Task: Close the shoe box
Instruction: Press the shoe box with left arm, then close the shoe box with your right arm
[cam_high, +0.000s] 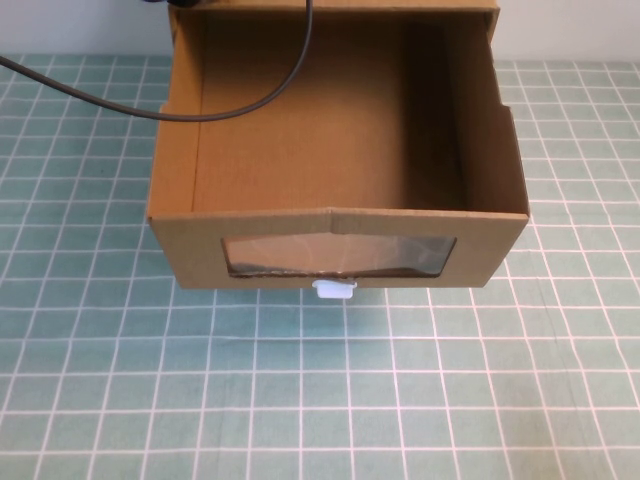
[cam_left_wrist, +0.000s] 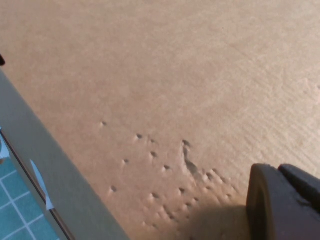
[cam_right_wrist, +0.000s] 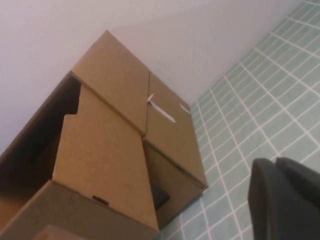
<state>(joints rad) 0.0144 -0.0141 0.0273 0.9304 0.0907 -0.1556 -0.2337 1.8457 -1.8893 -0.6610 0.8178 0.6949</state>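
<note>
I am reading the left gripper (cam_left_wrist: 285, 202) from its own wrist camera: only one dark finger edge is showing, hovering very close over a dented sheet of cardboard (cam_left_wrist: 175, 90), and I cannot tell whether the fingers are spread or pressed together. The right gripper (cam_right_wrist: 287, 200) is hanging off to the side of the shoe box (cam_high: 335, 190), low over the mat, looking up along the box's side wall; again only a dark corner of it is showing, so I cannot tell its state either. Neither gripper is appearing in the high view.

The shoe box is sitting in the middle of the green checked mat (cam_high: 320, 400), its drawer pulled far out toward me. The drawer looks empty, and the front panel with the clear window (cam_high: 338, 257) and the small white tab (cam_high: 335, 290) just below it is facing me. So I am judging the task as not started: the whole drawer is waiting to be pushed back into its sleeve at the far end.

Around the shoe box, a dark cable (cam_high: 160, 105) is trailing from the mat's left side and drooping across the open drawer's far left corner; I am thinking it could get pinched as the drawer slides in. In the right wrist view the shoe box's own sleeve is standing at the drawer's far end.
</note>
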